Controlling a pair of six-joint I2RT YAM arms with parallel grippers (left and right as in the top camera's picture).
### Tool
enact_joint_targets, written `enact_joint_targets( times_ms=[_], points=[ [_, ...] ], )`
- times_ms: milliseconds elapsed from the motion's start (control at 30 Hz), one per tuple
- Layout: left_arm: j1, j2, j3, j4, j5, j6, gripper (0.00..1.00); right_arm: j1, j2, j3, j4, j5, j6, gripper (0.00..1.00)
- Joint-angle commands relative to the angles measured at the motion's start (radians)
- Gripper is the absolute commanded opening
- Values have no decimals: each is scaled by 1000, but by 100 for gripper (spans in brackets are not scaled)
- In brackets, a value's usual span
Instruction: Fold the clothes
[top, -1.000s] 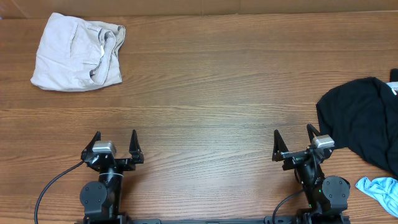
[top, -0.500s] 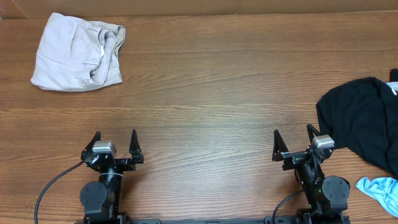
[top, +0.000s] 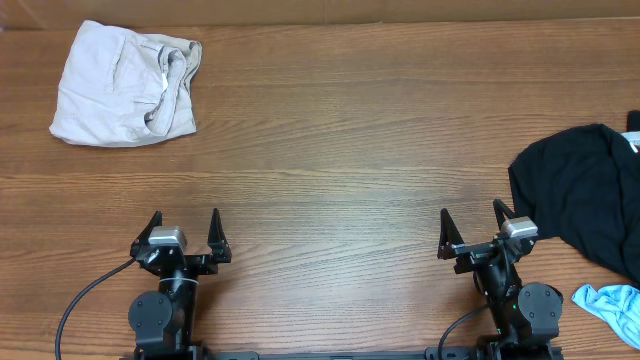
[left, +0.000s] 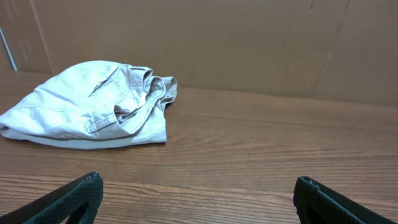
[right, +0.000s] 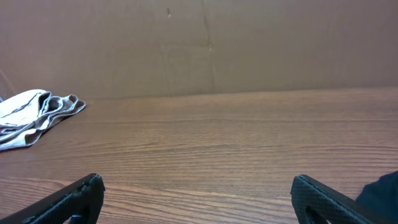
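Note:
A large black garment (top: 585, 195) lies bunched at the table's right edge, with a small white label (top: 631, 143) at its far corner; a sliver of it shows in the right wrist view (right: 380, 190). An off-white folded garment (top: 125, 82) lies at the far left, also in the left wrist view (left: 93, 106) and the right wrist view (right: 31, 115). A light-blue cloth (top: 610, 302) sits at the near right corner. My left gripper (top: 184, 224) (left: 198, 186) stands open over bare wood near the front edge. My right gripper (top: 470, 221) (right: 198, 185) is open too, just left of the black garment.
The wooden table (top: 340, 150) stretches between the garments. A brown cardboard wall (left: 249, 43) runs along the table's far side. Both arm bases (top: 160, 315) (top: 520, 305) sit at the front edge, with a black cable (top: 80, 300) looping off the left one.

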Motion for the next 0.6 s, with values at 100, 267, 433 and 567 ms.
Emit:
enact_joint_targets(
  times_ms=[100, 267, 433, 567],
  points=[
    [5, -8, -5, 0, 3, -17, 100, -6, -12, -4, 27, 10, 7, 100],
    [5, -8, -5, 0, 3, -17, 100, -6, -12, -4, 30, -27, 7, 100],
    [5, -8, -5, 5, 7, -23, 100, -6, -12, -4, 86, -75, 7, 100],
    [5, -8, -5, 14, 34, -29, 100, -6, -12, 12, 101, -115, 9, 100]
  ],
)
